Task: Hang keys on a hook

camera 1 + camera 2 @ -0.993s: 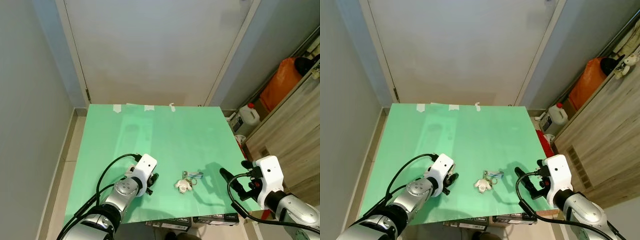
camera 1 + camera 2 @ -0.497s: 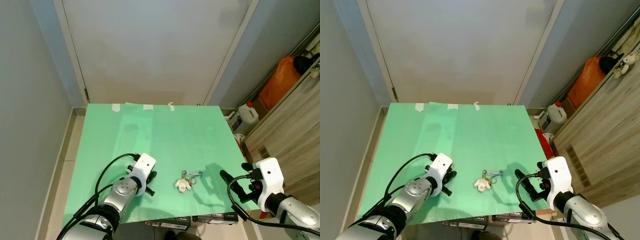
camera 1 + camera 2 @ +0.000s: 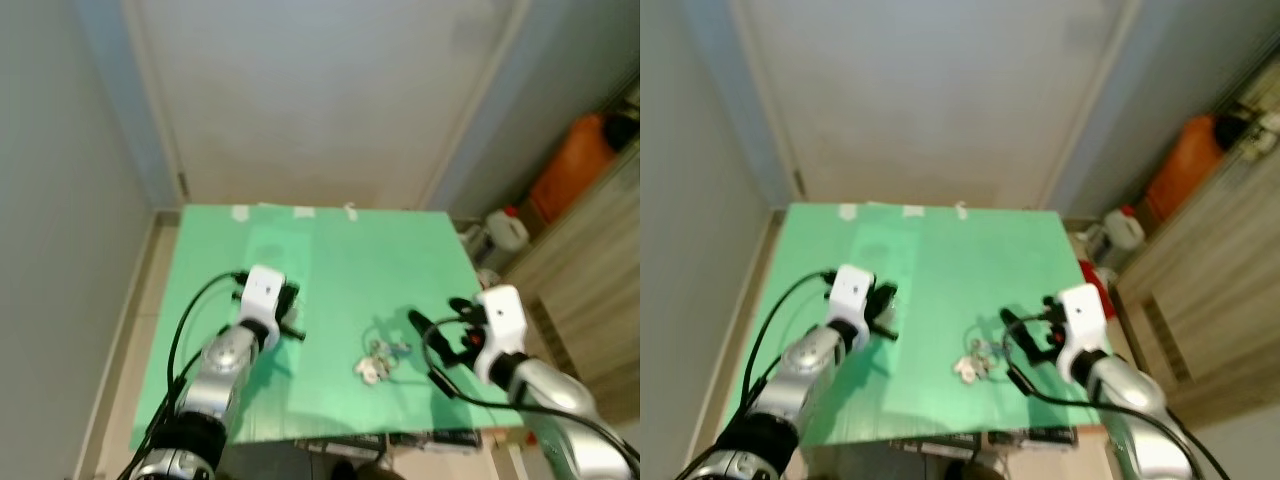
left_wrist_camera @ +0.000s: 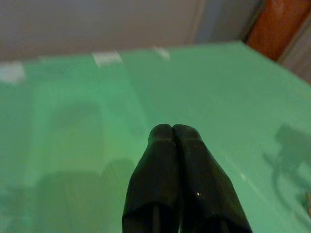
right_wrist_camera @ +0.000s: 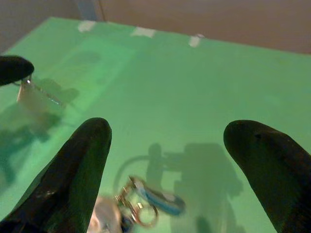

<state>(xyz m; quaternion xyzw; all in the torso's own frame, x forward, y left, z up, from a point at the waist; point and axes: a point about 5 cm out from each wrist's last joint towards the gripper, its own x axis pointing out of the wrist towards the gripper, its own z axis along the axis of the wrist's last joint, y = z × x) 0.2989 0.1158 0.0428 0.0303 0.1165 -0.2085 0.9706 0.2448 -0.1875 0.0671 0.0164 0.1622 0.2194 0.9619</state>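
The keys (image 3: 375,360), a ring with a white charm and a blue tag, lie on the green table (image 3: 330,250) near its front edge. My right gripper (image 3: 440,318) hovers just to their right, open, its two black fingers (image 5: 82,170) spread wide with nothing between them. The keys (image 5: 141,206) lie low between and ahead of these fingers. My left gripper (image 3: 292,318) is over the left part of the table, a good way left of the keys. Its fingers (image 4: 172,145) are pressed shut together on a small object that hangs from their tips.
The table stands against a pale door (image 3: 320,90), with tape strips (image 3: 300,212) along its far edge. To the right are a white jug (image 3: 508,228), an orange bag (image 3: 575,160) and a wooden cabinet (image 3: 600,270). A grey wall (image 3: 60,200) runs along the left.
The left arm has risen, and both arms have reached farther over the table. The right gripper has come leftward, closer to the keys. The left gripper moved away from the front edge. The view is now blurred.
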